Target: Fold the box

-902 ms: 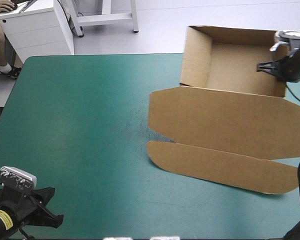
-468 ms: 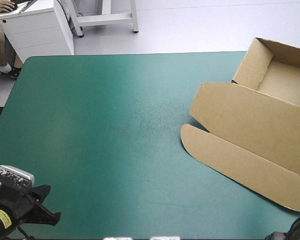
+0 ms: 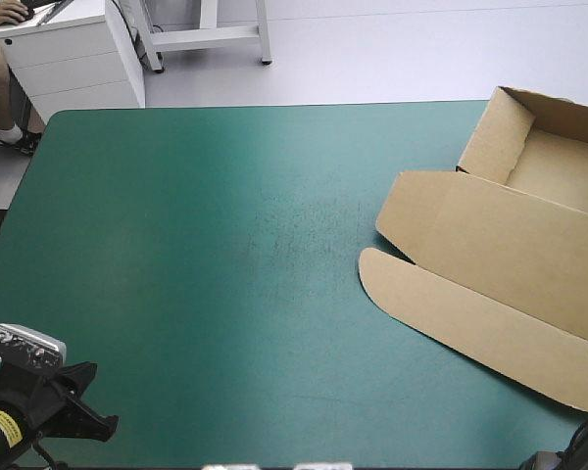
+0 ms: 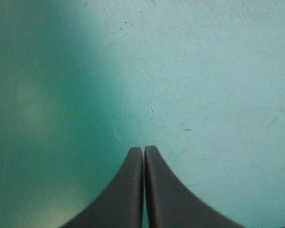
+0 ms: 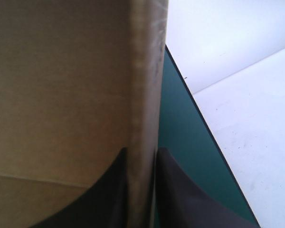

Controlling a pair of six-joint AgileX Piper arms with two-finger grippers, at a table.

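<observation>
**High view:** the cut brown cardboard box (image 3: 490,245) is at the table's right side and runs out of view at the right. The tray part, w/ walls raised, is by the far right corner. The lid panel (image 3: 500,250) lies flat on the teal-green table cover (image 3: 196,255), w/ its rounded tuck flap (image 3: 451,313) on the side nearest the robot. The left gripper w/ black fin fingers (image 3: 100,423) sits at the near left corner, well apart from the box.

**Left wrist view:** fingers pressed together into one point, nothing between them. Only bare cover ahead.

**Right wrist view:** the right gripper (image 5: 142,154) is opening around a raised box wall, w/ the board's edge running up between its fingers. The table's edge is just beside that wall.

**Step, prob.:** walls are up and the lid is still flat, so folding looks mostly done. The right arm seems to have been shifting or steadying the tray by its wall.

**Next move calls for:** settle the tray flat on the cover, clear of the table's edge. Then back off w/o tugging the wall out of its tuck. The left arm would need a long reach across to help.
</observation>
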